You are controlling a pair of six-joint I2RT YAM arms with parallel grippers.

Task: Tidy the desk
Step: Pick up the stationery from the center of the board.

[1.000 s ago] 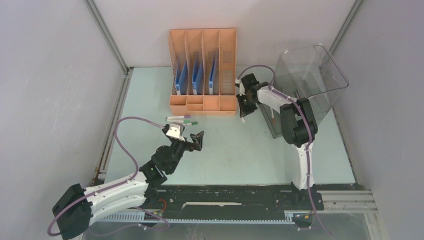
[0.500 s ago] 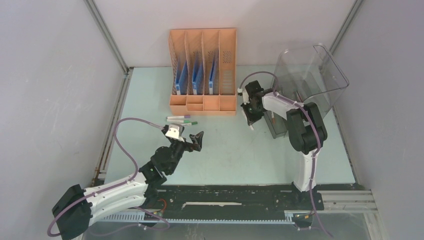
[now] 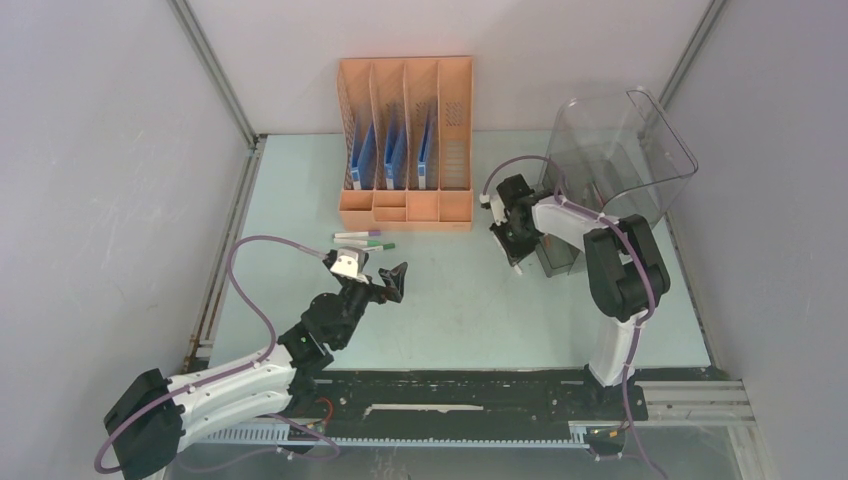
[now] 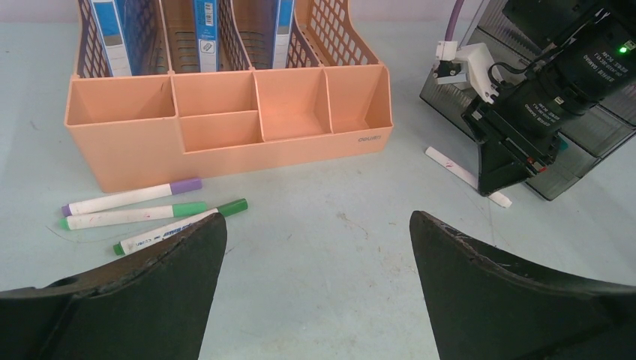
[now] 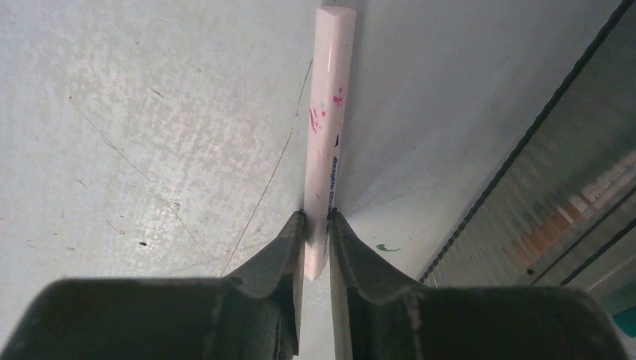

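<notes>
Left gripper (image 4: 316, 219) hangs spread and empty over the desk (image 3: 450, 300), just short of three markers (image 4: 142, 213). Farther right, the right gripper (image 5: 317, 225) pinches a white pen (image 5: 328, 105) by its end beside the smoky bin (image 3: 625, 140) — lift slowly, level, lest it pivot, toward the far orange rack (image 3: 405, 205)

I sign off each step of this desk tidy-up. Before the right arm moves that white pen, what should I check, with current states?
1. Right gripper shut on the white pen with pink smudges: ok.
2. Grip centred on pen: not ok, held near one end.
3. Pen lifted off the pale mint-green desk: cannot tell.
4. Left gripper open, clear of the pen: ok.
5. Clear smoky plastic drawer bin open to take the pen: cannot tell.
6. Three loose white markers by the orange file rack put away: not ok.
</notes>
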